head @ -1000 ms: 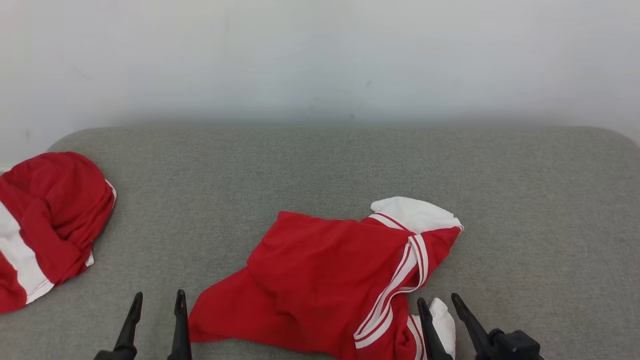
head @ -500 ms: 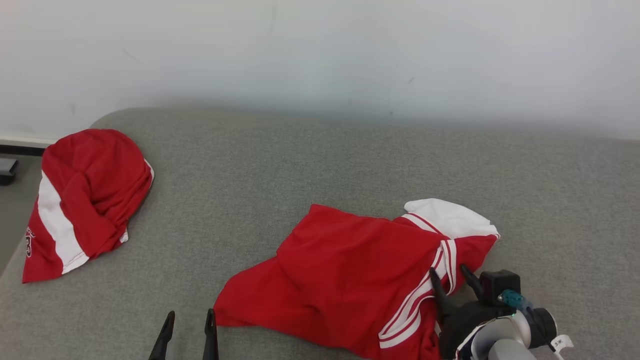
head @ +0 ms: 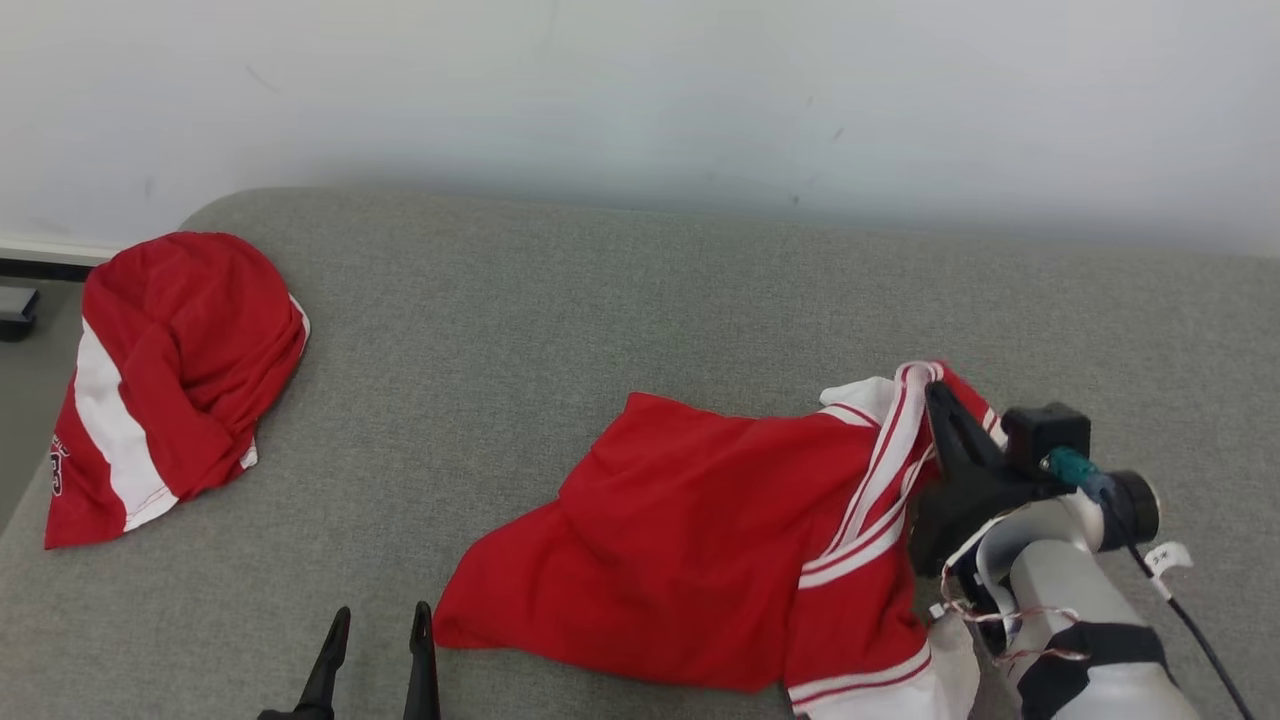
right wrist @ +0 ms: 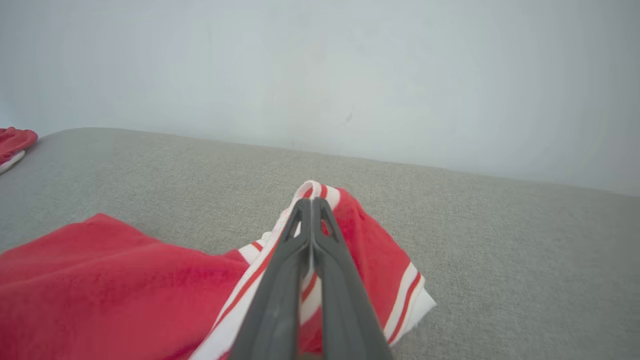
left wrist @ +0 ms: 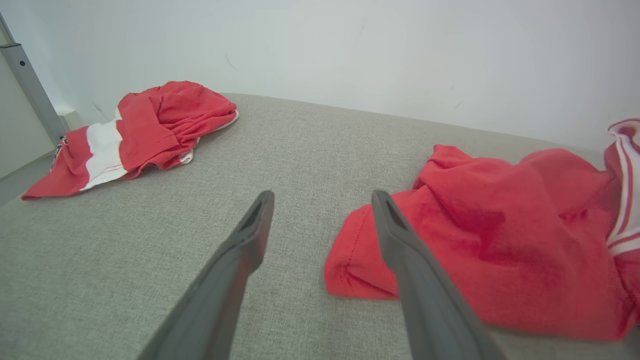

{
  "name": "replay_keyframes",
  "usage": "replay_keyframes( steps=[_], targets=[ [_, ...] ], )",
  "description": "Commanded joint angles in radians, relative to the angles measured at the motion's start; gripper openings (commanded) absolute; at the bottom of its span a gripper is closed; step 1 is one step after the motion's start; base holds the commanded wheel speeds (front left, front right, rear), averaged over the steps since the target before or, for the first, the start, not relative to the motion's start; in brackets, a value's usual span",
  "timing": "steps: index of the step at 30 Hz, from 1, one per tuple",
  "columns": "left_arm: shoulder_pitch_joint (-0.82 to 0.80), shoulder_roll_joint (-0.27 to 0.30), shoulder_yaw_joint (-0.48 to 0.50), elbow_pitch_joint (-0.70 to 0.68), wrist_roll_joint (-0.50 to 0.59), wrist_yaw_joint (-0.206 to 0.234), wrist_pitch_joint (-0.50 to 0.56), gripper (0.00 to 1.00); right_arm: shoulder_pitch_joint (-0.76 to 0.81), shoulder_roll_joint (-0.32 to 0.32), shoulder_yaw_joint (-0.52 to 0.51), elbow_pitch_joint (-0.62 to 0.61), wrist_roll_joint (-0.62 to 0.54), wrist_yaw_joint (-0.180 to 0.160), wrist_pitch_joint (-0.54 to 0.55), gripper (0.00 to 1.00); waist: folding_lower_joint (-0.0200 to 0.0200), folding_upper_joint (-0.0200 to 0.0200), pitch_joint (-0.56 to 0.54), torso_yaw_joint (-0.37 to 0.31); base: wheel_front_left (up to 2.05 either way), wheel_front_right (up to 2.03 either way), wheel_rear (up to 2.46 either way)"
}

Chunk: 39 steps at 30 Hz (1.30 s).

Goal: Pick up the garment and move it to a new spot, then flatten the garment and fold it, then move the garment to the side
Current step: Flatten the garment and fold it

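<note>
The right hand (head: 937,395), clamped on the striped hem (head: 893,440), holds the right end of the red garment (head: 690,540) off the grey cushion (head: 600,300), its length trailing left toward the left hand (head: 380,615) (spread wide, empty).

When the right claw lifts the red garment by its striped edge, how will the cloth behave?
Probably floppy: the red garment lies in soft wrinkles, so most of it should hang and drag below the right claw. Likely light, being thin cloth. The striped edge looks pinched narrowly, so it might slip out.
</note>
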Motion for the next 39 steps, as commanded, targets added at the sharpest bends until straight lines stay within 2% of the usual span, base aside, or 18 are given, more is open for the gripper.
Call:
replay_keyframes(
  steps=[1, 8, 12, 13, 14, 15, 18, 23, 31, 35, 39],
  targets=[
    [-0.005, -0.001, -0.001, 0.000, -0.005, -0.001, -0.003, 1.00, -0.011, -0.007, 0.002, -0.006, -0.005, -0.002, -0.008, 0.00, -0.0001, -0.0001, 0.003, 0.002, 0.00, 0.00, 0.00],
    [-0.024, -0.001, -0.014, -0.002, -0.015, 0.003, -0.003, 1.00, -0.123, -0.079, -0.003, -0.040, 0.025, -0.002, -0.008, 0.00, -0.0001, -0.0001, 0.024, 0.018, 0.00, 0.00, 0.00],
    [-0.035, -0.001, -0.024, 0.004, -0.019, 0.005, -0.003, 1.00, -0.154, -0.123, -0.012, 0.027, 0.034, -0.002, -0.007, 0.00, -0.0001, -0.0001, 0.033, 0.032, 0.00, 0.00, 0.00],
    [-0.037, -0.001, -0.028, 0.005, -0.020, 0.006, -0.003, 1.00, -0.162, -0.132, -0.006, 0.041, 0.039, -0.002, -0.007, 0.46, -0.0001, -0.0001, 0.033, 0.035, 0.00, 0.00, 0.00],
    [-0.035, -0.001, -0.030, 0.007, -0.021, 0.007, -0.003, 1.00, -0.163, -0.142, 0.001, 0.060, 0.038, -0.002, -0.007, 0.65, -0.0001, -0.0001, 0.032, 0.037, 0.00, 0.00, 0.00],
    [-0.034, -0.001, -0.032, 0.008, -0.022, 0.007, -0.003, 1.00, -0.159, -0.149, 0.005, 0.067, 0.045, -0.002, -0.007, 1.00, -0.0001, -0.0001, 0.031, 0.038, 0.00, 0.00, 0.00],
    [-0.022, -0.001, -0.029, 0.009, -0.025, 0.010, -0.003, 1.00, -0.131, -0.161, 0.001, 0.033, 0.063, -0.002, -0.007, 1.00, -0.0001, -0.0001, 0.023, 0.030, 0.00, 0.00, 0.00],
    [0.002, -0.001, -0.021, 0.015, -0.021, 0.008, -0.003, 1.00, -0.022, -0.129, 0.049, -0.116, 0.086, -0.002, -0.007, 1.00, -0.0001, -0.0001, -0.009, -0.004, 0.00, 0.00, 0.00],
    [0.011, -0.001, -0.022, 0.013, -0.016, 0.003, -0.003, 1.00, 0.213, -0.097, 0.280, -0.286, 0.117, -0.002, -0.006, 1.00, -0.0001, -0.0001, -0.040, -0.047, 0.00, 0.00, 0.00],
    [0.011, -0.001, -0.029, 0.012, -0.020, 0.007, -0.003, 1.00, 0.272, -0.122, 0.402, -0.349, 0.100, -0.002, 0.032, 1.00, -0.0001, -0.0001, -0.038, -0.056, 0.00, 0.00, 0.00],
    [0.013, -0.001, -0.036, 0.015, -0.027, 0.007, -0.003, 1.00, 0.310, -0.150, 0.463, -0.419, 0.109, -0.002, 0.097, 1.00, -0.0001, -0.0001, -0.040, -0.054, 0.00, 0.00, 0.00]
  ],
)
